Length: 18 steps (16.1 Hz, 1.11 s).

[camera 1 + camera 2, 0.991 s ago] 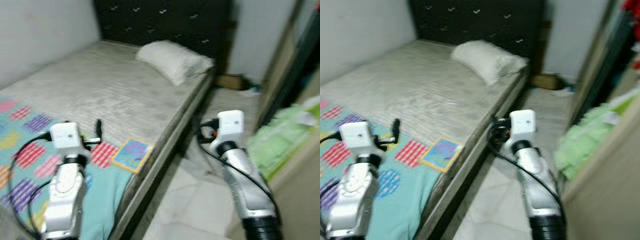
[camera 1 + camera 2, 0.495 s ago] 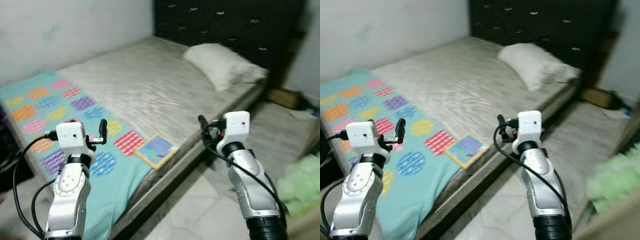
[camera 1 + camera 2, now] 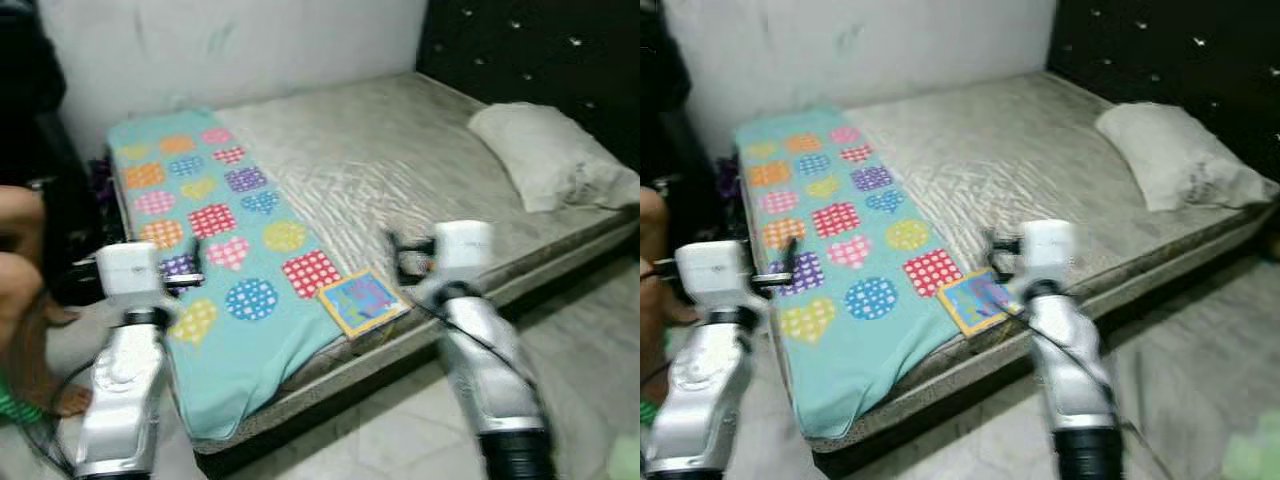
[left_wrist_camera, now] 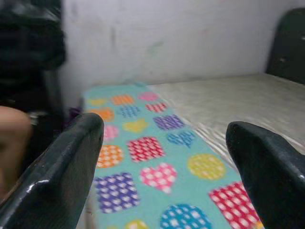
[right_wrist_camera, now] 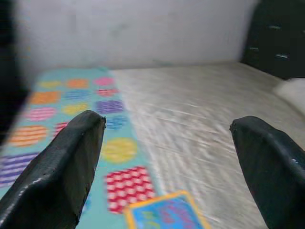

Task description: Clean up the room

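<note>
A bed with a bare grey mattress [image 3: 400, 150] stands before me. A teal blanket [image 3: 215, 230] with coloured hearts and squares lies across its foot end and hangs over the near edge. A small colourful book [image 3: 362, 300] rests at the blanket's corner by the near edge, also seen in the right wrist view [image 5: 164, 212]. A white pillow [image 3: 550, 160] lies at the head end on the right. My left gripper [image 4: 164, 129] hovers open beside the blanket's hanging edge. My right gripper [image 5: 167, 124] is open, just right of the book. Neither holds anything.
A person's bare leg [image 3: 20, 250] and foot [image 3: 65, 400] are at the far left, near dark things against the wall. A black tufted headboard [image 3: 540, 50] backs the bed on the right. Pale tiled floor [image 3: 590, 330] runs along the bed's near side.
The camera has swung left, so the bed's foot end, the whole blanket and a person's leg have come into view. Both grippers stay open and raised as before.
</note>
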Available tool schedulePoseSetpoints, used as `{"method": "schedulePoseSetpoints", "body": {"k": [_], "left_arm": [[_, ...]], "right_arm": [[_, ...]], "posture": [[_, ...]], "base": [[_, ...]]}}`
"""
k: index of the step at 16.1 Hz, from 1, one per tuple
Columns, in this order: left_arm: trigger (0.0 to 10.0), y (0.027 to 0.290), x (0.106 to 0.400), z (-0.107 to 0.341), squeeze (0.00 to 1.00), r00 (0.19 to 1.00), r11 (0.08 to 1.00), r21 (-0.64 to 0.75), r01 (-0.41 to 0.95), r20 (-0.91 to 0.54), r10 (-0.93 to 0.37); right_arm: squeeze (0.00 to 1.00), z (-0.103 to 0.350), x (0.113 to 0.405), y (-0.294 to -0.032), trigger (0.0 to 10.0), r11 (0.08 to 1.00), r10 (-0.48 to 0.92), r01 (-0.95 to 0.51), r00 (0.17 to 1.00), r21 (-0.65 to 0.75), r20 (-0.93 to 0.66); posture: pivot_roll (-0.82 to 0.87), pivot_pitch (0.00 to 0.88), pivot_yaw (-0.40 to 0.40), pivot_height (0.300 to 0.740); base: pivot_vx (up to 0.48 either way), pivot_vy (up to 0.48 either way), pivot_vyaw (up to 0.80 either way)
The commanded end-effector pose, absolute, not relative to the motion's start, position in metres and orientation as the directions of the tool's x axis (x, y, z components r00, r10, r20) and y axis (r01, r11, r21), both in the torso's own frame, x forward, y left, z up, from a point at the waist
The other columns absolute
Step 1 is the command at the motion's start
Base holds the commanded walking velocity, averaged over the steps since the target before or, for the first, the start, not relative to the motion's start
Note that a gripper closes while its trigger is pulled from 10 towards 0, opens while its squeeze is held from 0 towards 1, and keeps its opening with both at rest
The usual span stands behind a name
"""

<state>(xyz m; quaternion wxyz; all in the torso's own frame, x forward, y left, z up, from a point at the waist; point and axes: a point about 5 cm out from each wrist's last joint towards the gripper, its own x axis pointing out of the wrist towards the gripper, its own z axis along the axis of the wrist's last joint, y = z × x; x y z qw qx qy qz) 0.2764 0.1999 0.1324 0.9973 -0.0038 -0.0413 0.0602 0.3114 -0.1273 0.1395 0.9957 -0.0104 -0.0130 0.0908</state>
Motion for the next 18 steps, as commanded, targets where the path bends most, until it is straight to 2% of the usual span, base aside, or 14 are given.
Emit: {"method": "schedulePoseSetpoints", "body": {"k": [1,13,18], "left_arm": [[10.0,0.1935,0.2777,0.1352,0.00,0.991,0.995,-0.017,-0.095,0.095,0.096],[10.0,0.1935,0.2803,0.1364,0.00,0.991,0.996,-0.024,-0.090,0.098,0.092],[10.0,0.1877,0.2803,0.1391,0.00,0.993,0.999,-0.044,-0.025,0.116,0.030]], "right_arm": [[0.00,0.1417,0.3122,-0.1366,10.0,0.987,0.157,-0.156,0.987,-0.034,0.033],[0.00,0.1430,0.3150,-0.1355,10.0,0.988,0.153,-0.153,0.987,-0.026,0.040],[0.00,0.1434,0.3151,-0.1373,10.0,0.990,0.141,-0.141,0.989,-0.004,0.049]], "posture": [[-0.06,0.000,-0.021,0.740],[-0.06,0.000,-0.019,0.740],[-0.06,0.000,-0.016,0.740]], "base": [[0.000,0.000,0.80],[0.000,0.000,0.80],[0.000,0.000,0.11]]}}
